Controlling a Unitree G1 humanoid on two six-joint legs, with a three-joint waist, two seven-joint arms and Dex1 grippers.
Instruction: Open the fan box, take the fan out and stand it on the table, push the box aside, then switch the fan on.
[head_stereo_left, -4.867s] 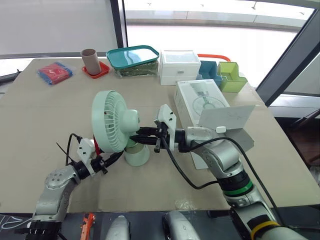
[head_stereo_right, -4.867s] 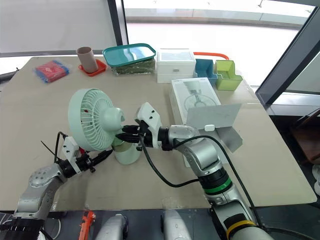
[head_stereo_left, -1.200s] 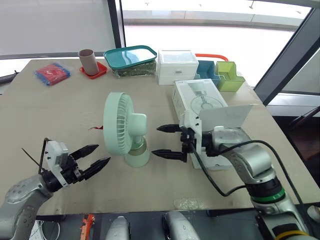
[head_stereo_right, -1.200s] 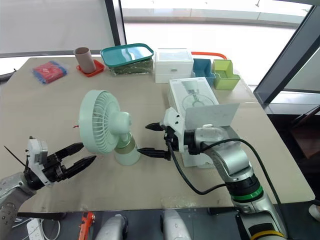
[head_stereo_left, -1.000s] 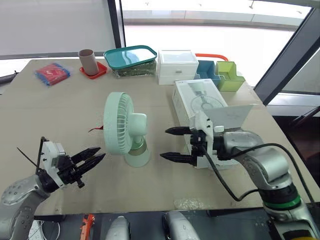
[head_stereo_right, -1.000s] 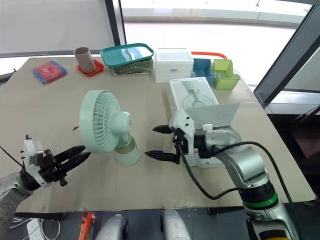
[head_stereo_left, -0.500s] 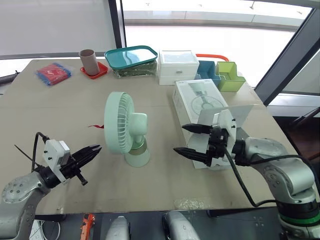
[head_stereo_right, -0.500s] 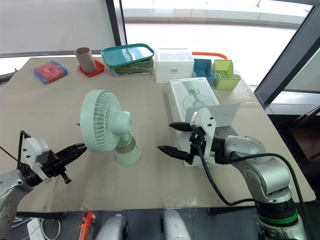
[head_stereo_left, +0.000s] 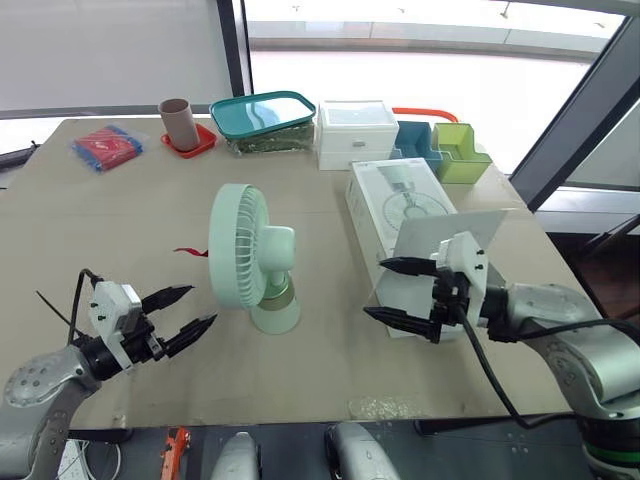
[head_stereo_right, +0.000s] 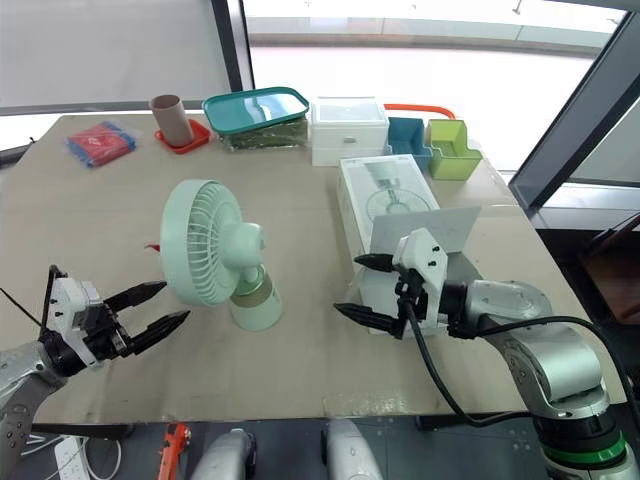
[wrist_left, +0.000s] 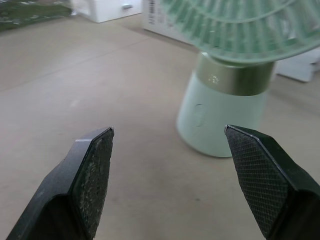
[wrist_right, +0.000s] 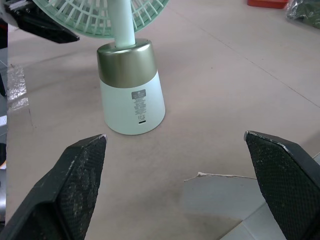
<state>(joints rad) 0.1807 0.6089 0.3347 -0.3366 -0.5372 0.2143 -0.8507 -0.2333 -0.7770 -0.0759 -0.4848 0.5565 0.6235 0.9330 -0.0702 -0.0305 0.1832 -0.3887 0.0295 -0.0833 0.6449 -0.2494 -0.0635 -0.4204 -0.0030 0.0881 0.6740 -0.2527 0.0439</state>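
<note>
The fan (head_stereo_left: 250, 255) stands upright on the table (head_stereo_left: 100, 230), near the middle of the front half, resting on its pale green conical base. Its round grille faces the robot's left. Neither gripper touches it.

The left gripper (head_stereo_left: 200, 305) hovers low over the table on the grille side of the fan, near it but apart. Its two black fingers are spread wide and hold nothing. In the left wrist view the fingers (wrist_left: 92, 170) frame the fan base (wrist_left: 220, 120) – gold band above, an oblong mark on the pale green wall below.

The right gripper (head_stereo_left: 375, 288) hovers on the opposite side of the fan, between the fan and the near end of the fan box (head_stereo_left: 400, 210). Its fingers are likewise spread wide and empty. In the right wrist view the fingers (wrist_right: 82, 175) flank the rear of the base, where a small label (wrist_right: 138, 96) sits below the gold band.

The fan box lies flat on the table to the robot's right of the fan, separate from it. Its end flap (head_stereo_left: 450, 235) is open and stands up just behind the right gripper.

Along the far edge of the table sit a red packet (head_stereo_left: 108, 147), a brown cup (head_stereo_left: 178, 110) on a red coaster, a teal-lidded container (head_stereo_left: 265, 118), a white drawer unit (head_stereo_left: 356, 133), and blue (head_stereo_left: 415, 140) and green (head_stereo_left: 462, 150) bins.
</note>
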